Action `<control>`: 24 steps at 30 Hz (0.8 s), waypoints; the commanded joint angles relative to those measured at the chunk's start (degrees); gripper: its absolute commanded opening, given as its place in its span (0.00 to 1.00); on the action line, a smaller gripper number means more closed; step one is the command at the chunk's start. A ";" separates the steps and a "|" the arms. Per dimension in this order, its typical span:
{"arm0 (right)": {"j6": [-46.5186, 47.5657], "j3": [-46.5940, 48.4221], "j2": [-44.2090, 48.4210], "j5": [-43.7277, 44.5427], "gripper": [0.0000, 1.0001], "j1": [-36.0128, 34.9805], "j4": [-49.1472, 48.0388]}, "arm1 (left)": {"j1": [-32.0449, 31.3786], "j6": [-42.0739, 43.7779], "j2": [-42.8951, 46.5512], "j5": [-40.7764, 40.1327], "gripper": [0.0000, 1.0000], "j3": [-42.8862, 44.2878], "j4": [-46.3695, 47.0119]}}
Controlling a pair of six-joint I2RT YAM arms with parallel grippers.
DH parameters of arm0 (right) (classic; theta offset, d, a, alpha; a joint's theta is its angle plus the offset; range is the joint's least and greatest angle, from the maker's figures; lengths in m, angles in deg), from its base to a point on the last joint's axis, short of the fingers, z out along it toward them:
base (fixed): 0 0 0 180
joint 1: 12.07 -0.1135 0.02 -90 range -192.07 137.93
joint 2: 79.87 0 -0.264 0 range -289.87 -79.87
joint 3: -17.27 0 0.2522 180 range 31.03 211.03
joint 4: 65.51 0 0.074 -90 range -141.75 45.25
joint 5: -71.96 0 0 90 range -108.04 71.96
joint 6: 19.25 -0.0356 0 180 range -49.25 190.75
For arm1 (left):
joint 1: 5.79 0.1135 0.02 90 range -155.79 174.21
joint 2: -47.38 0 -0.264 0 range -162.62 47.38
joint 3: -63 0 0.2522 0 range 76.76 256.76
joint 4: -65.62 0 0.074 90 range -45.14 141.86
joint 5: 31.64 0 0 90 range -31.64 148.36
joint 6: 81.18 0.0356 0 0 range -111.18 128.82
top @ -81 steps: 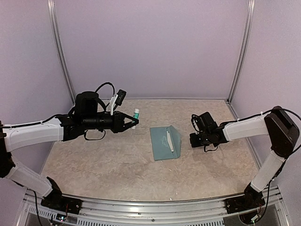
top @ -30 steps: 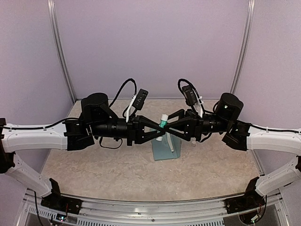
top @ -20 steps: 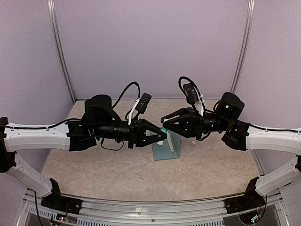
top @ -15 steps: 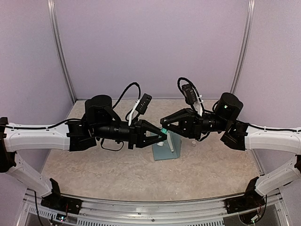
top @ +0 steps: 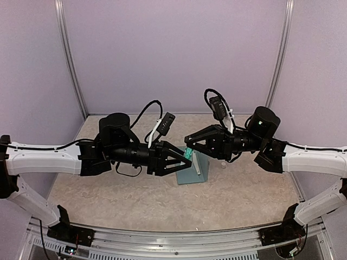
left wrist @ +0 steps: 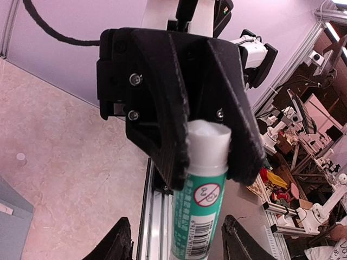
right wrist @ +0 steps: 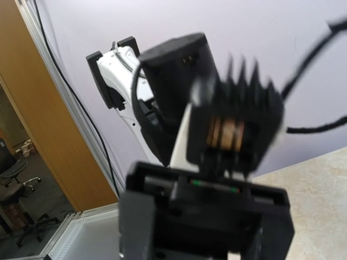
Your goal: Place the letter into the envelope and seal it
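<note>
The teal-blue envelope (top: 191,174) lies mid-table, mostly hidden under the grippers, with a white strip (top: 198,167) along its flap fold. Its corner shows in the left wrist view (left wrist: 10,219). Both grippers meet in the air above it. A green glue stick (top: 188,154) (left wrist: 199,216) is between them. My left gripper (top: 190,160) (left wrist: 179,246) is open around the green body. My right gripper (top: 187,147) (left wrist: 209,162) is shut on its white end (left wrist: 207,143). The right wrist view is blurred and shows mainly the left arm's wrist (right wrist: 217,124).
A small white cap-like piece (top: 222,164) (left wrist: 20,158) stands on the table just right of the envelope. Purple walls with metal corner posts (top: 73,70) close in the sides and back. A metal rail (top: 173,238) runs along the near edge.
2.7 s ago the arms were apart and only the left held the glue stick. Both have been at it since one second ago. The left gripper and stick have since sunk a little.
</note>
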 commanded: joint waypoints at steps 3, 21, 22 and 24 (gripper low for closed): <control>0.31 2.32 0.60 0.27 0.06 -0.21 -0.48 | -0.23 -1.73 0.96 0.88 0.48 -2.64 2.87; 5.49 4.26 -0.46 10.22 0.02 -0.36 10.72 | 0.12 -2.37 2.38 -9.42 0.07 -4.81 3.06; 6.12 4.70 -0.55 11.97 0.02 -0.60 12.49 | 0.30 -2.51 2.56 -11.35 0.06 -4.98 2.57; 7.94 6.33 -1.22 18.02 0.02 -1.58 17.12 | 0.51 -2.45 3.05 -15.59 0.06 -5.04 0.81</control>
